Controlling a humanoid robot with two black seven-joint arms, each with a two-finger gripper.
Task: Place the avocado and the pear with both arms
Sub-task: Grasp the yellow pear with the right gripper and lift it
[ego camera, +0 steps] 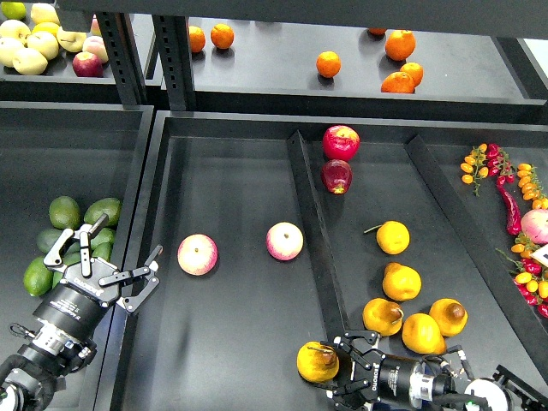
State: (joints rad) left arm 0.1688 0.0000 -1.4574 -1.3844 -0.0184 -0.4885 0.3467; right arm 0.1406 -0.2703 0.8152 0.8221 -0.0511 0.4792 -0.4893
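Orange-yellow, brown-stemmed, the pear [317,361] sits low in the right tray, beside the right gripper [342,370] fingers. Left gripper [147,276] fingers are apart, empty, beside green avocados [77,231] partly hidden behind it; no darker one distinguishable.

- My left gripper [147,276] hangs open over the raised wall [137,231] between the avocado tray and the middle tray.
- Middle tray floor [231,342] lies bare near me; two pink-and-yellow apples [198,254] sit farther in.
- A slanted divider [312,231] bars sideways passage.
- My right gripper [338,368] is hemmed by a pear cluster [415,321] just beyond.
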